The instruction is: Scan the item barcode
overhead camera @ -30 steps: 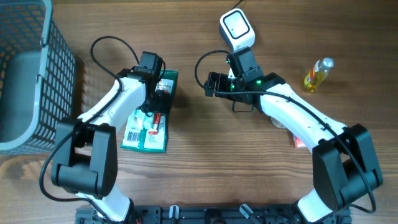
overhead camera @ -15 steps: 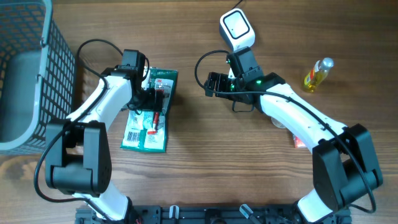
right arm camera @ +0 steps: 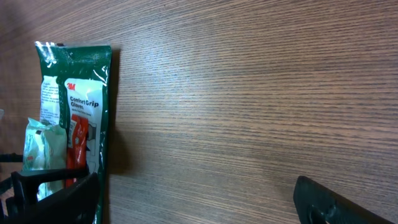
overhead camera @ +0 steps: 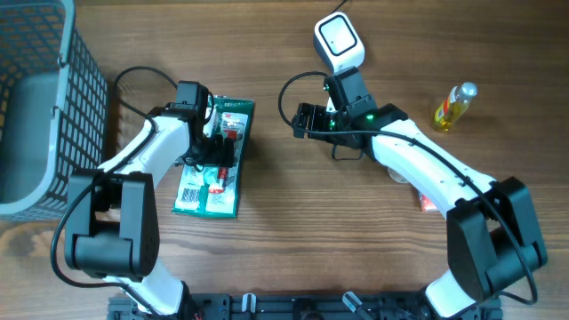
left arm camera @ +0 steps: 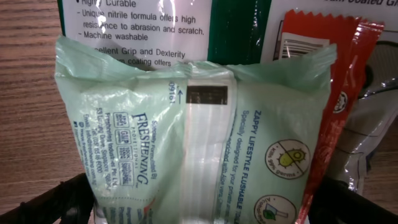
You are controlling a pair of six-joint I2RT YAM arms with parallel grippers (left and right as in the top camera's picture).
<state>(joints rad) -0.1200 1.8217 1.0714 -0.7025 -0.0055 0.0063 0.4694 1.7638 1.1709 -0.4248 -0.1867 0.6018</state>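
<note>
Wipes pack [left arm camera: 186,143], pale green, lies left of centre in the overhead view, just right of the grey mesh basket [overhead camera: 84,98] that fills the upper left corner. It rests seam side up on a dark green glove package [overhead camera: 220,204], which lies flat on the wooden desk [overhead camera: 293,231]. The left fingers [left arm camera: 65,199] are spread wide and released, one on each side of the pack's lower end, and they clamp nothing. A red packet [left arm camera: 339,93] sits just beside the wipes pack on its right in the left wrist view, also on the glove package, with a barcode showing near its top edge. Further right, past a bare strip of desk, the right fingers [right arm camera: 339,202] stand wide apart and released, with nothing between them. A white scanner [overhead camera: 339,40] sits at the upper centre of the overhead view, close to the right arm. A small yellow bottle [overhead camera: 453,105] lies tilted at the upper right.
</note>
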